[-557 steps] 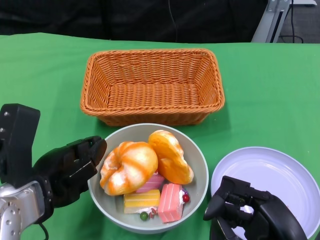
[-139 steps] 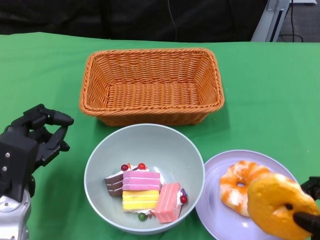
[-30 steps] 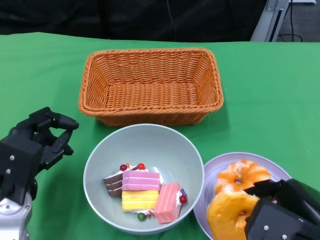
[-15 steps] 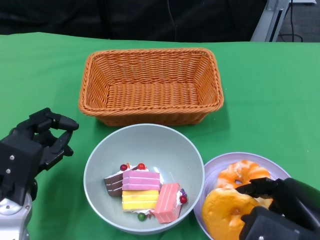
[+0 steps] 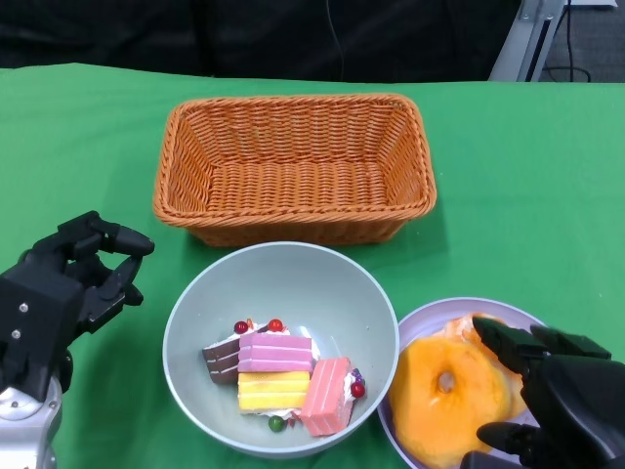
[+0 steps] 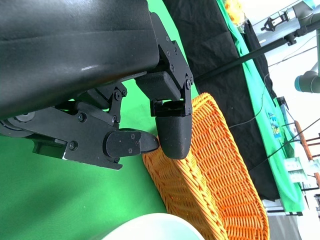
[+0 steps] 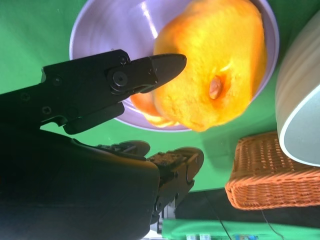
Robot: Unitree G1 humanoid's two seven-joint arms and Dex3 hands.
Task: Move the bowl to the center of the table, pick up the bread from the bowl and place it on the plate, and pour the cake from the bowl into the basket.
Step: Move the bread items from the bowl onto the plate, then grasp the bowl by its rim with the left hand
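**Bread on the plate, cake in the bowl**

The bread (image 5: 444,396), a big orange ring-shaped piece, lies on the lilac plate (image 5: 430,318) at the near right of the table, with a second, paler piece (image 5: 467,323) showing just behind it. The right hand (image 5: 547,396) sits beside the bread with fingers apart; in the right wrist view one finger (image 7: 150,70) lies against the bread's side, but the hand grips nothing. To the left of the plate stands the grey bowl (image 5: 293,269), holding the cake slices (image 5: 278,376) in pink, yellow and brown. The left hand (image 5: 73,283) hovers left of the bowl, fingers curled inward around nothing. Farther back, just beyond the bowl, rests the orange wicker basket (image 5: 293,166) on the green table (image 5: 518,176).
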